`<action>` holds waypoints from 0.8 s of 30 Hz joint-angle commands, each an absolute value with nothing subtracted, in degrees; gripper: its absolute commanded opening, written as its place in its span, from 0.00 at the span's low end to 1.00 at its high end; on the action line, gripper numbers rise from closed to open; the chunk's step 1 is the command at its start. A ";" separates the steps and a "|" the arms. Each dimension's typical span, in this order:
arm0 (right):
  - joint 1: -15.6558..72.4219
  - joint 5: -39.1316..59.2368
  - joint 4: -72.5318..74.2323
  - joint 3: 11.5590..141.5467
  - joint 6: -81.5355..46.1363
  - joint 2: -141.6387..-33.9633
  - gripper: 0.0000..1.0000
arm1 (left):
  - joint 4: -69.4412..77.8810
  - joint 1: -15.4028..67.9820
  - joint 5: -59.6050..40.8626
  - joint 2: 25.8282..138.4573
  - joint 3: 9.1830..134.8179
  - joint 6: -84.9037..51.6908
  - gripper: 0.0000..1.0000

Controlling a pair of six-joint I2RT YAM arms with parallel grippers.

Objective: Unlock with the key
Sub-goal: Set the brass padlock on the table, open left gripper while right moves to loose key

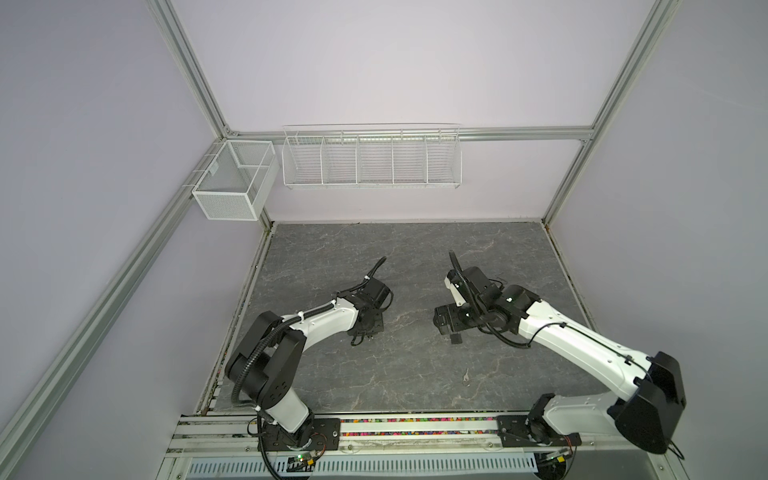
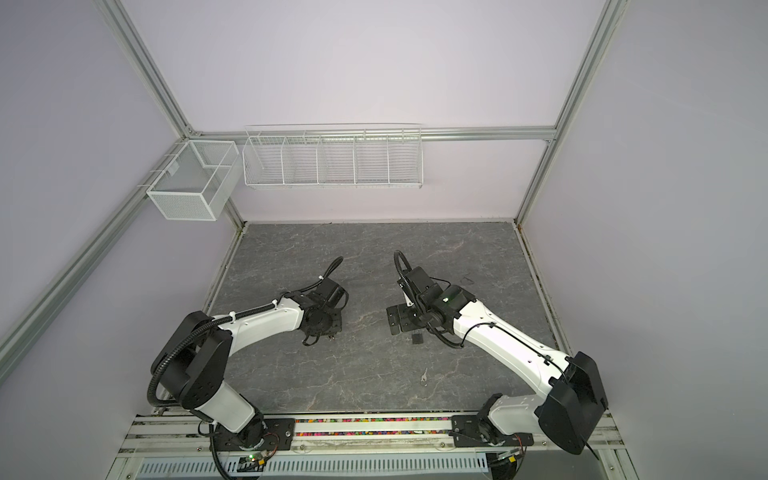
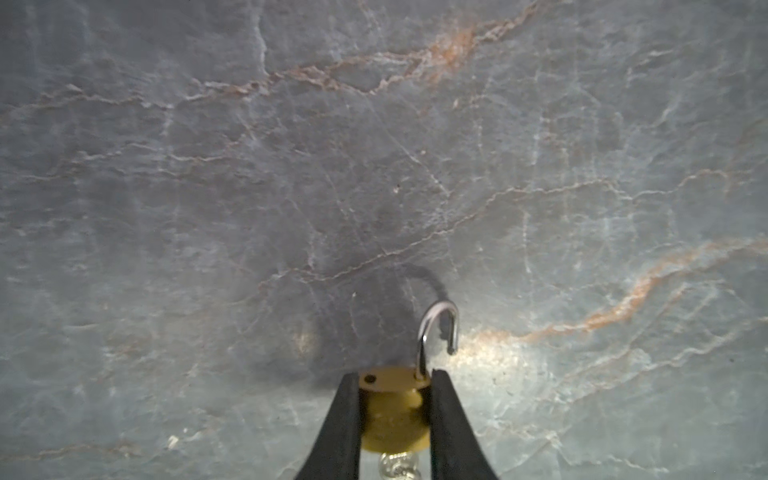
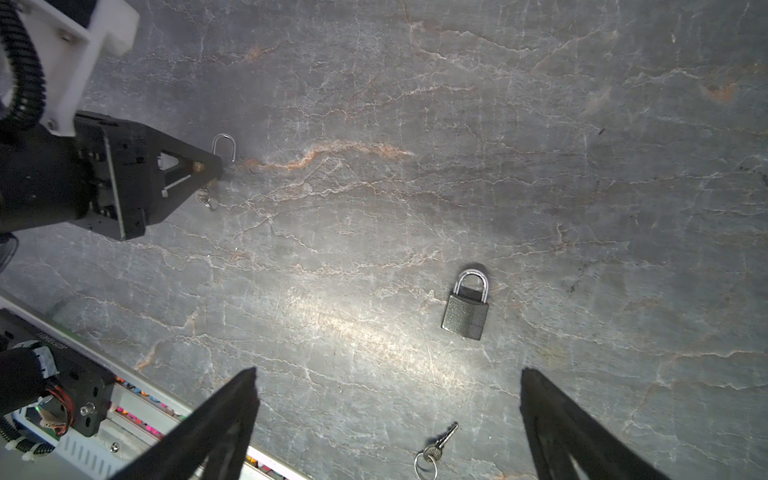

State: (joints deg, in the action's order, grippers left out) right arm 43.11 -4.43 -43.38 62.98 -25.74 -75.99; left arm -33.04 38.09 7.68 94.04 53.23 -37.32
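- The left fingers point(image 3: 345, 424) stand only narrowly apart, clamped on the body of a brass padlock point(image 3: 394, 415).
- Its shackle point(image 3: 438, 328) is sprung open, with one end free of the body. A silvery ring point(image 3: 397, 465) shows at the body's opposite end.
- The right fingers point(image 4: 224, 415) are spread wide, hold nothing and hang above the bench point(image 1: 374, 257).
- A grey padlock point(image 4: 465, 313) lies flat on the bench with its shackle closed.
- The key point(image 4: 444, 436), on a split ring, lies near the grey padlock but apart from it. In both top views it is toward the front edge point(image 1: 466, 377) point(image 2: 424, 377).
- Printing on the rail point(image 4: 54, 332) by the arm base is too blurred to read.
- Count: two padlocks, one loose key, one mesh basket point(image 1: 235, 178) and one wire rack point(image 1: 372, 156) on the walls.
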 commanded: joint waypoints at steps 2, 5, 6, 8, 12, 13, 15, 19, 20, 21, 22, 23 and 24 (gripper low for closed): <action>42.87 -4.10 -42.80 62.05 -26.27 -76.81 0.99 | -35.45 37.62 7.64 96.16 55.40 -36.70 0.00; 42.86 -3.95 -42.71 61.85 -26.22 -76.70 0.99 | -35.99 37.62 8.26 96.94 55.63 -36.81 0.00; 42.82 -4.04 -42.78 61.79 -26.22 -76.76 0.99 | -36.16 37.62 8.43 97.07 55.69 -36.83 0.00; 42.80 -4.14 -42.98 61.79 -26.20 -76.97 0.99 | -36.75 37.62 8.33 97.46 55.96 -36.90 0.07; 42.83 -3.94 -43.06 61.75 -26.15 -76.97 0.99 | -37.31 37.62 8.18 97.56 56.25 -36.72 0.28; 42.86 -4.04 -43.27 61.85 -26.15 -76.93 0.99 | -37.52 37.62 8.41 97.51 56.32 -36.71 0.30; 42.86 -4.04 -43.66 62.09 -25.98 -76.98 0.99 | -37.89 37.62 8.41 97.19 56.51 -36.72 0.36; 42.87 -3.91 -44.68 62.58 -25.75 -76.77 0.99 | -38.14 37.62 8.11 96.12 56.99 -36.85 0.43; 42.80 -3.75 -44.97 62.58 -25.81 -76.69 0.99 | -38.23 37.62 7.66 95.75 57.08 -36.78 0.45; 42.81 -3.69 -45.42 62.62 -25.80 -76.50 0.99 | -38.25 37.62 7.43 95.28 57.13 -36.76 0.46; 42.81 -3.68 -46.10 62.67 -25.84 -76.38 0.99 | -38.23 37.62 7.06 94.59 57.15 -36.89 0.46; 42.84 -3.61 -46.99 62.67 -25.93 -76.05 0.99 | -38.27 37.62 6.70 93.56 57.09 -37.08 0.47; 42.81 -3.59 -47.85 62.59 -26.01 -75.75 0.99 | -38.16 37.70 6.52 92.42 56.84 -37.50 0.48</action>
State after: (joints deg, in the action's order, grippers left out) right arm 43.11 -4.38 -44.58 62.67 -25.71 -76.09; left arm -36.73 37.89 7.20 95.70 55.46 -36.84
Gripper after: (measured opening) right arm 0.988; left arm 0.475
